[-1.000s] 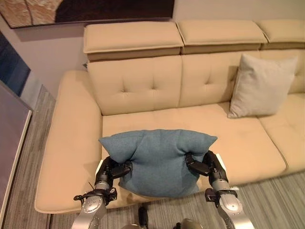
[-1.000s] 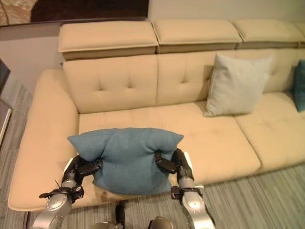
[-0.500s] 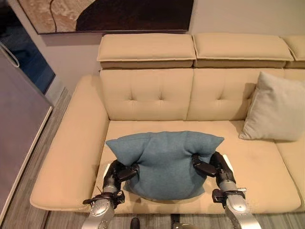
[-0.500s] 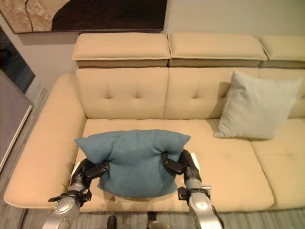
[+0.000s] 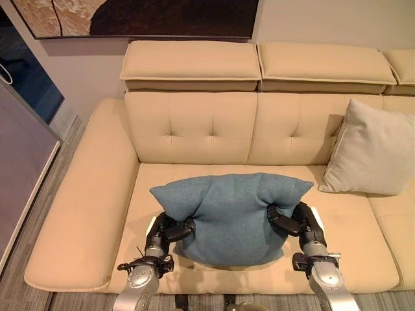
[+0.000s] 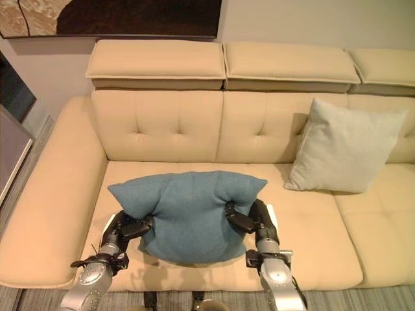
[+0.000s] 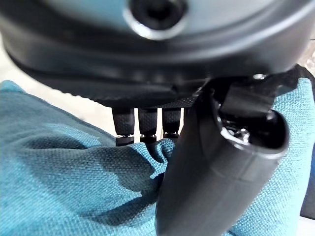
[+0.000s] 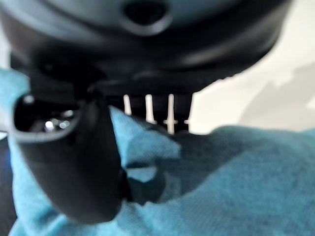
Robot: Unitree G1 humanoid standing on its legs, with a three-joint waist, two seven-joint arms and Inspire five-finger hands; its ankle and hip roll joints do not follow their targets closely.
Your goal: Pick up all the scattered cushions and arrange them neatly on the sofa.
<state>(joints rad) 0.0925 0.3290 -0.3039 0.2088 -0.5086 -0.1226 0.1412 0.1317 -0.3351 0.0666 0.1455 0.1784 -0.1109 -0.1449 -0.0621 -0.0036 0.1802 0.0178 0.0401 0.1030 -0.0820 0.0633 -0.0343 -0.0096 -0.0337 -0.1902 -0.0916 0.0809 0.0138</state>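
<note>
Left eye view: I see the blue cushion (image 5: 230, 217) held upright over the front edge of the sofa (image 5: 97, 194), at its left seat. My left hand (image 5: 165, 232) pinches its left side and my right hand (image 5: 295, 223) pinches its right side; the cloth bunches at both grips.
Right eye view: the same blue cushion sits between my two hands, its top corners sticking out to each side. A beige cushion (image 6: 343, 148) leans on the sofa backrest toward the right end, well apart from the blue one. A dark painting (image 6: 110, 16) hangs on the wall above the backrest.
Left wrist view: the thumb and fingers (image 7: 147, 123) of my left hand are closed on a fold of blue cloth.
Right wrist view: my right hand also clamps the blue cloth between thumb and fingers (image 8: 157, 110).
</note>
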